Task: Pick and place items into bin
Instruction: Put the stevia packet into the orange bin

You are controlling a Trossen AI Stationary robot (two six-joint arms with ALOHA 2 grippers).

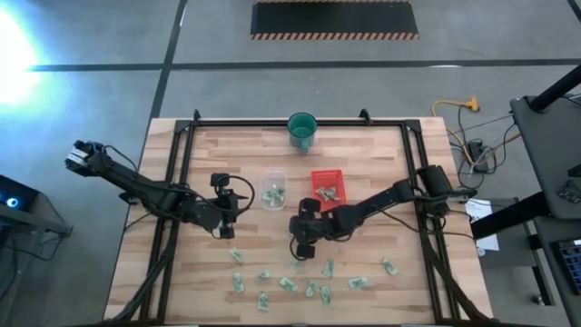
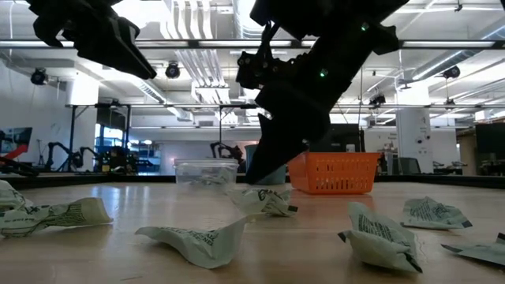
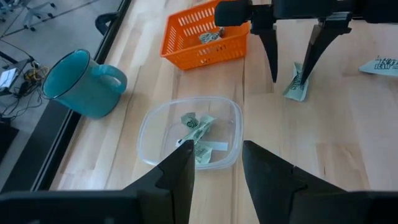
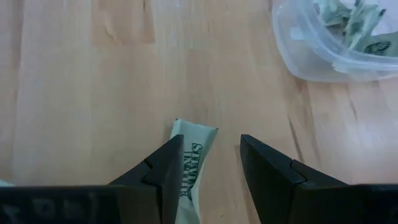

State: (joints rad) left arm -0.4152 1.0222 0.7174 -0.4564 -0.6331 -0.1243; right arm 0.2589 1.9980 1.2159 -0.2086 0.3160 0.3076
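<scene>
Between the right tool's [image 4: 210, 165] spread, empty fingers lies one packet [image 4: 189, 171], near the clear container [image 4: 339, 46].

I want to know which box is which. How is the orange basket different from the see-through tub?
The orange basket has slotted mesh walls you can peek through; the clear tub has smooth, see-through walls. The basket is square-cornered, while the tub has rounded corners. In the high view the basket sits to the right of the tub. Both already hold some pale green-and-white packets.
</scene>
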